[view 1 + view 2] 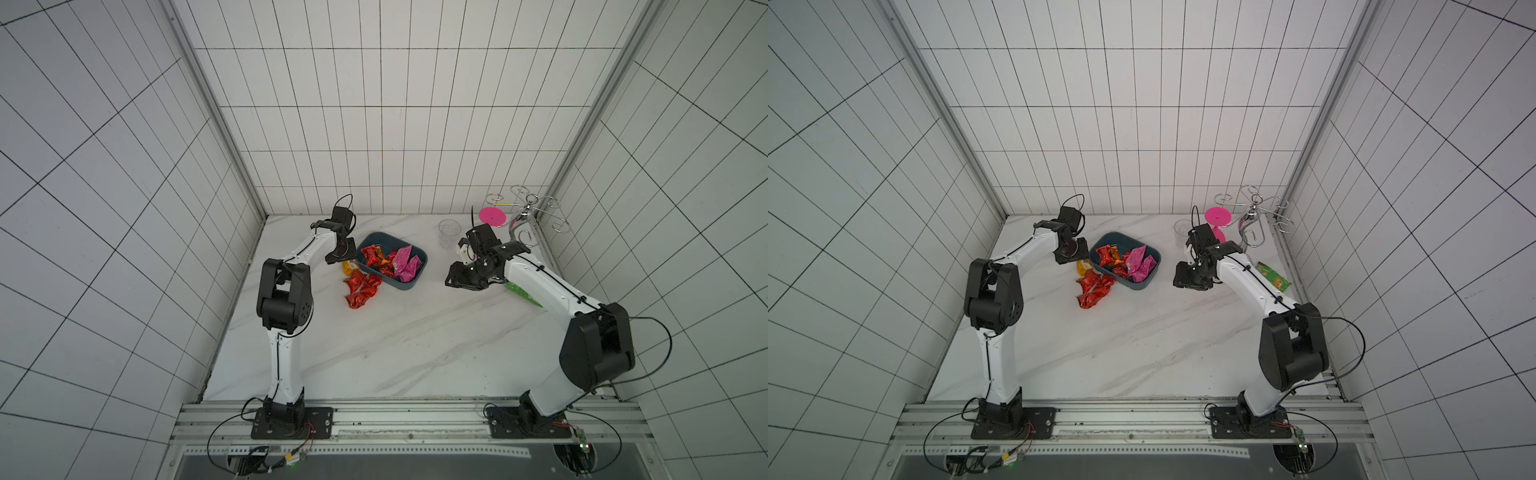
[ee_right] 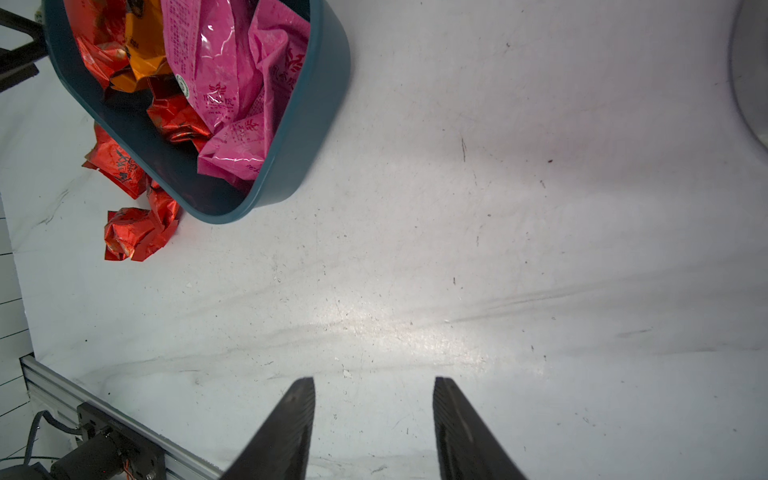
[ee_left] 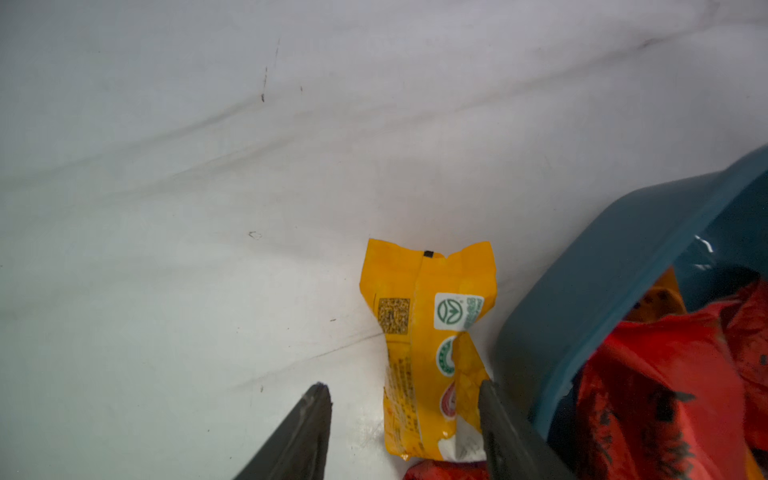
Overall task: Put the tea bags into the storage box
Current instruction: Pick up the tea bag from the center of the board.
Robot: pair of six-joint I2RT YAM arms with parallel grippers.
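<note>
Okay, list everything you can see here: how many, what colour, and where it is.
storage box: one, teal, far middle of the table
boxed tea bags: two pink, several red, at least one orange, inside the box
red tea bags: several, heaped on the table at the box's left side
yellow tea bag: one, on the table beside the box
cup: one, clear, far side, right of the box
goblet: one, pink, by the rack
rack: one, silver wire, far right corner
packet: one, green, beside the right arm
table: one, white marble
left gripper: open, over the yellow tea bag
right gripper: open, above bare table
</note>
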